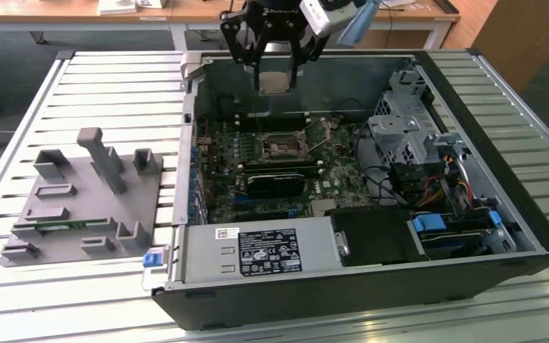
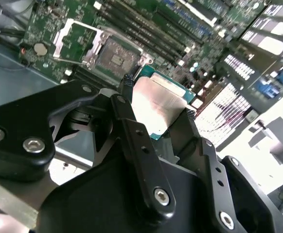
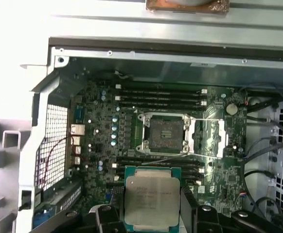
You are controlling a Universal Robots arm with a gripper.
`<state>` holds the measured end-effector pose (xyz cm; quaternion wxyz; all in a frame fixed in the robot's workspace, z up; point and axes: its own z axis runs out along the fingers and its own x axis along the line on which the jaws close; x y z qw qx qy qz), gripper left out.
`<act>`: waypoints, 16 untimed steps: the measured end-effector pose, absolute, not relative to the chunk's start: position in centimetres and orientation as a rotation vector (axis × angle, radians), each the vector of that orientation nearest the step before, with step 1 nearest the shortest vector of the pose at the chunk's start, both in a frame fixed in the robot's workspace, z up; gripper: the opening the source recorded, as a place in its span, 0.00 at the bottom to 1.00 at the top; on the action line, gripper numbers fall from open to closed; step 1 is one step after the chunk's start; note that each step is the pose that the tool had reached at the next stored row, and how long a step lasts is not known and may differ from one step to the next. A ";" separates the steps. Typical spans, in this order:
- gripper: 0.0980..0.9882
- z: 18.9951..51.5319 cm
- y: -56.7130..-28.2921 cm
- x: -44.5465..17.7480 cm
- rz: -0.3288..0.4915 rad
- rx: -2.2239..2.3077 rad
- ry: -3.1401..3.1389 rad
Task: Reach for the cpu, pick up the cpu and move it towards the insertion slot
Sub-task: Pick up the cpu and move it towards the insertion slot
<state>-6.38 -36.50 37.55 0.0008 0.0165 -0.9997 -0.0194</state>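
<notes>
My gripper (image 1: 274, 70) hangs above the inside of the open computer case, shut on the cpu (image 1: 274, 83), a flat silvery square chip held by two opposite edges. In both wrist views the cpu (image 3: 151, 198) (image 2: 157, 103) sits between the black fingers (image 3: 105, 216) (image 2: 128, 99). The insertion slot (image 1: 282, 148) is a square black socket on the green motherboard, below and in front of the chip. Its silver frame (image 3: 210, 138) is swung open to one side of the insertion slot (image 3: 162, 133) (image 2: 113, 56).
The case (image 1: 475, 236) lies open on a slatted metal table (image 1: 112, 78). Memory slots (image 3: 161, 97) flank the socket, and a black finned block (image 1: 274, 182) lies in front of it. A drive cage (image 1: 408, 136) and cables fill the exterior view's right; a grey fixture (image 1: 74, 207) stands at its left.
</notes>
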 end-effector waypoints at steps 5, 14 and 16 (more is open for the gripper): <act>0.50 37.5 -35.1 -6.1 -0.062 0.052 -3.139; 0.50 37.4 -33.8 -4.0 -0.062 0.052 -3.139; 0.50 37.4 -33.6 -3.4 -0.062 0.052 -3.139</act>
